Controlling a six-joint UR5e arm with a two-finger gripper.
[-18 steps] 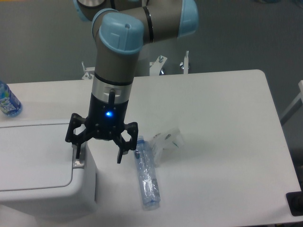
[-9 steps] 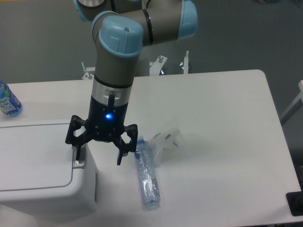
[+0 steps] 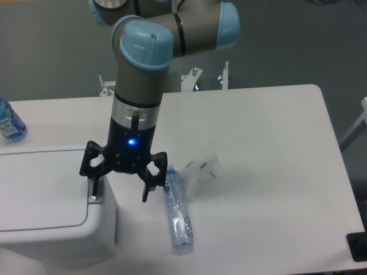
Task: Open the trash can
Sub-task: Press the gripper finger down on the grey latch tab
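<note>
The white counter [image 3: 275, 149] fills most of the view, with grey floor behind it. Sitting at its front left corner is the trash can [image 3: 51, 229] — a big white boxy bin with rounded corners, cut off by the left and bottom edges of the shot. Its flat lid [image 3: 40, 189] is down and closed, and the small grey latch button [image 3: 93, 197] sits at the lid's right edge.

The arm [image 3: 143, 69] drops in from the top, grey tube with light blue joint caps, a blue light glowing on the black wrist. The gripper [image 3: 118, 192] points down at a slant with its fingers spread wide, holding nothing. The left finger [image 3: 92, 182] comes down right onto the latch button — looks like it's touching, though I can't be fully sure from this angle. The right finger [image 3: 147, 189] hangs off the side of the can, over the counter.

Just right of that, a clear plastic bottle [image 3: 179, 215] lies on its side, with a crumpled clear plastic wrapper [image 3: 200, 171] next to its top end. Over at the far left edge, a blue-labelled bottle [image 3: 8, 121] stands behind the can, only partly in view.
</note>
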